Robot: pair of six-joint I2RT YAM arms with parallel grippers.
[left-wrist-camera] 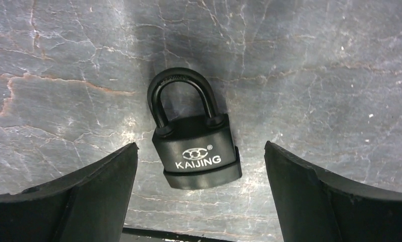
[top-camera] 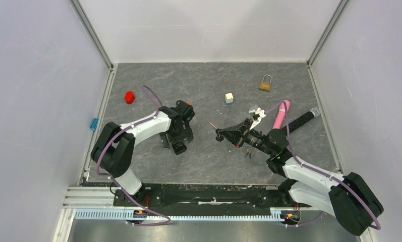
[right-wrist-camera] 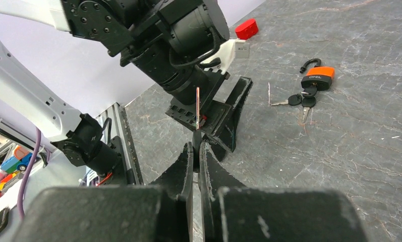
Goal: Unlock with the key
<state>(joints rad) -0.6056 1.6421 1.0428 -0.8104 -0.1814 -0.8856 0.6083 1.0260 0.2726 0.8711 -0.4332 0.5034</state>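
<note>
A black padlock point(left-wrist-camera: 188, 136) marked KAIJING lies flat on the grey table, its shackle pointing away from the left wrist camera. My left gripper point(left-wrist-camera: 199, 146) hangs just above it, wide open, one finger point(left-wrist-camera: 103, 181) on each side and neither touching the body. In the top view that gripper point(top-camera: 178, 143) partly covers the lock. My right gripper point(right-wrist-camera: 196, 143) is shut on the key, whose thin blade point(right-wrist-camera: 197, 108) sticks up and points toward the left gripper. From above, the right gripper point(top-camera: 220, 135) sits a short way right of the left one, key tip point(top-camera: 212, 124) leading.
An orange padlock with a bunch of keys point(right-wrist-camera: 317, 78) lies behind the left arm, and a red block point(top-camera: 130, 97) sits further left. A brass padlock point(top-camera: 265, 83), small cube point(top-camera: 229, 98), pink cylinder point(top-camera: 280, 115), black rod point(top-camera: 304, 119) and loose keys point(top-camera: 248, 153) surround the right arm.
</note>
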